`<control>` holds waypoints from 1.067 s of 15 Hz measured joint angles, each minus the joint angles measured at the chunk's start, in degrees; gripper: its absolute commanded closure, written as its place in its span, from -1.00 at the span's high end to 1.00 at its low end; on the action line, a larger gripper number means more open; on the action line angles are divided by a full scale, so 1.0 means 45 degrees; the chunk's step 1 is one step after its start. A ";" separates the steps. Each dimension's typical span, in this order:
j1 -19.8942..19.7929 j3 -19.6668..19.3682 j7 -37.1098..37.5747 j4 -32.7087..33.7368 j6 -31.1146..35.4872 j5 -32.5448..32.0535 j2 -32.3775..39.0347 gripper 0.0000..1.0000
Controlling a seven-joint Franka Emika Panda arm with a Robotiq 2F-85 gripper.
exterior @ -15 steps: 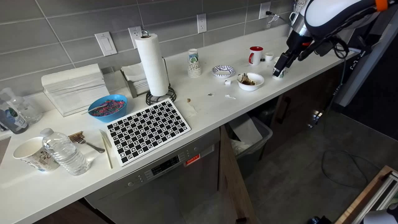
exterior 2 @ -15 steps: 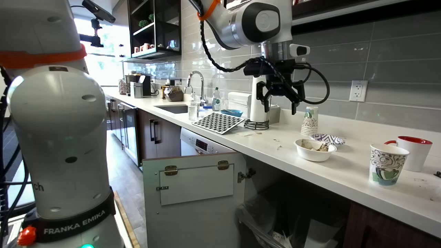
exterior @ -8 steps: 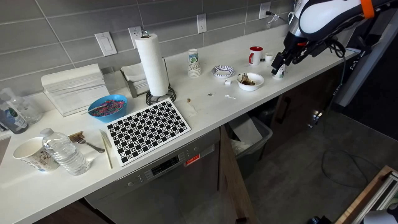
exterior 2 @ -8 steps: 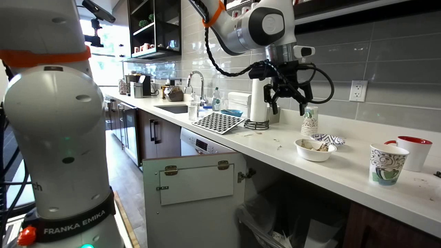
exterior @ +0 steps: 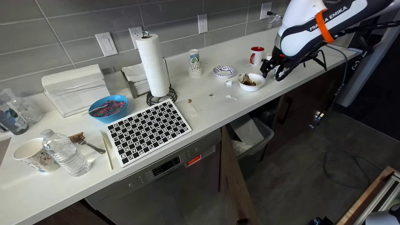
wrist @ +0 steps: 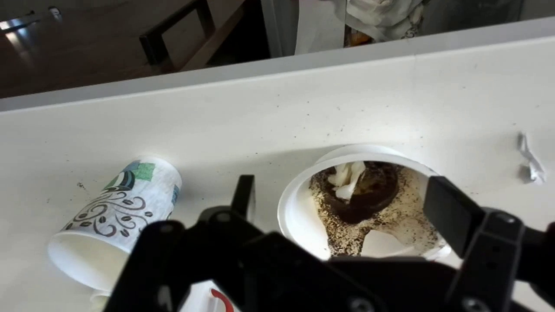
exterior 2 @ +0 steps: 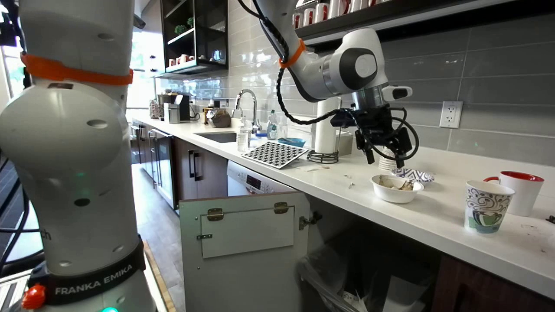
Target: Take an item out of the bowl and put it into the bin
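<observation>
Raised over the worktop (exterior: 215, 109), near the bowl (wrist: 301, 221) and in an exterior view plainly apart from it: the tool (exterior 2: 385, 161), released, spread wide. Cannot tell from these angles whether squarely above the bowl or a little to one side. Inside the bowl, the dark lump (wrist: 356, 206), with a pale scrap (wrist: 348, 181) against it and brown specks (wrist: 344, 240) across part of the inner wall. In the wrist view, most of the bowl within the spread of the tool, partly covered by it at the right. Below the worktop, beside the swung-out door (exterior 2: 243, 281), the bin (exterior: 269, 133), with a white sheet (exterior: 248, 131) in it. Right of the bowl in an exterior view, the cup (exterior 2: 489, 208), upright, with the mug (exterior 2: 524, 195) just behind. Just behind the bowl there, a patterned dish (exterior 2: 412, 174). Farther along the worktop, well apart from the bowl: the board (exterior: 148, 132), the blue bowl (exterior: 115, 118), the bottle (exterior: 65, 153) and the roll (exterior: 153, 65) of paper towel.
</observation>
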 measured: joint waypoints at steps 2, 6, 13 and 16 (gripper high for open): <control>0.0001 -0.0048 0.0474 0.0708 0.0006 -0.0002 0.0766 1.00; 0.0001 -0.0173 0.0897 0.1933 0.0007 0.0026 0.2055 1.00; -0.0017 -0.0404 0.1208 0.3377 0.0042 0.0332 0.3592 0.90; -0.0058 -0.0444 0.1345 0.3827 0.0044 0.0689 0.4075 0.62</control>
